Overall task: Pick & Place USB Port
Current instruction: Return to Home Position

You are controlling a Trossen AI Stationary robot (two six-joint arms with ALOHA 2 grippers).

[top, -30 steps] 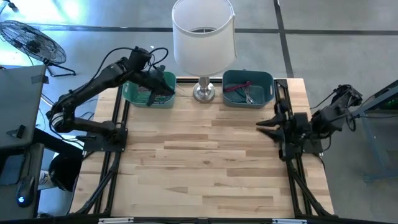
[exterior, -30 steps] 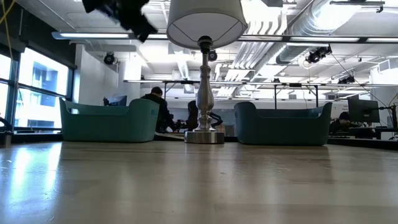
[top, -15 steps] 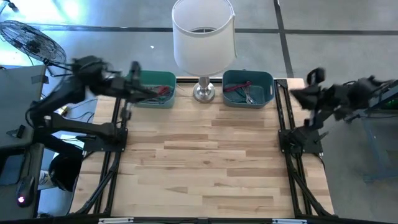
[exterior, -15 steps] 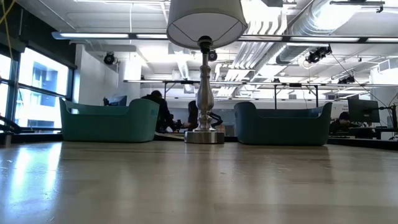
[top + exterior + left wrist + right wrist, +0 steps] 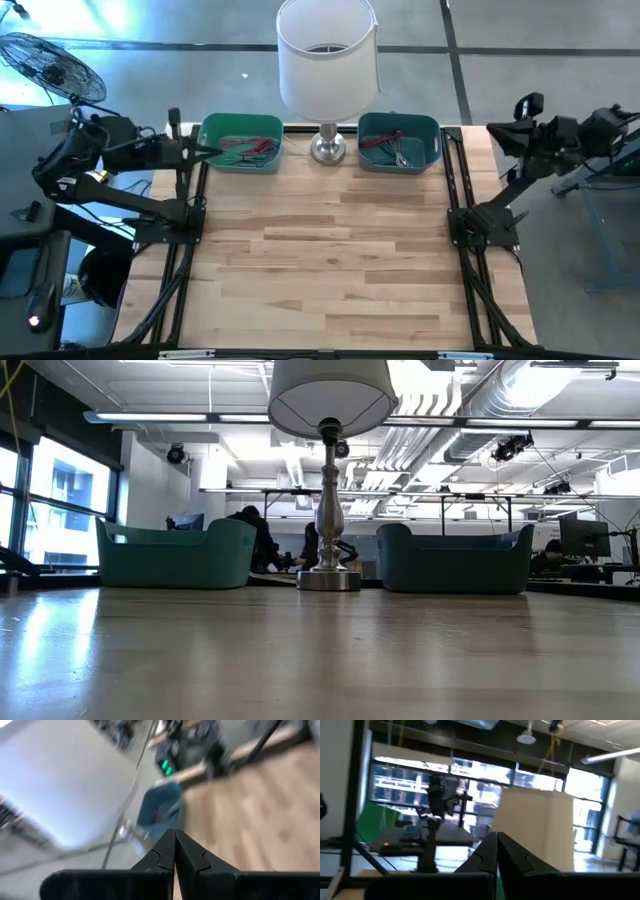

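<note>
Two bins stand at the table's far edge, a green one (image 5: 240, 143) on the left and a teal one (image 5: 398, 140) on the right. Red and grey cable-like pieces lie in both; which of them is the USB port I cannot tell. My left gripper (image 5: 212, 152) is shut and empty, raised just left of the green bin, its fingers (image 5: 174, 847) closed together. My right gripper (image 5: 493, 133) hangs shut and empty beyond the table's far right corner, its fingers (image 5: 497, 847) also closed. Neither gripper shows in the low view.
A table lamp with a white shade (image 5: 327, 55) stands on its metal base (image 5: 327, 150) between the bins. Dark frame rails (image 5: 190, 250) (image 5: 465, 250) run along the table's left and right sides. Bare wooden tabletop (image 5: 330, 260) stretches from the bins to the near edge.
My left gripper has drawn back from above the green bin toward the table's left edge, rising and rolling. My right gripper has swung from the table's right rail toward the far right corner and now points slightly upward. Nothing in the bins has moved.
</note>
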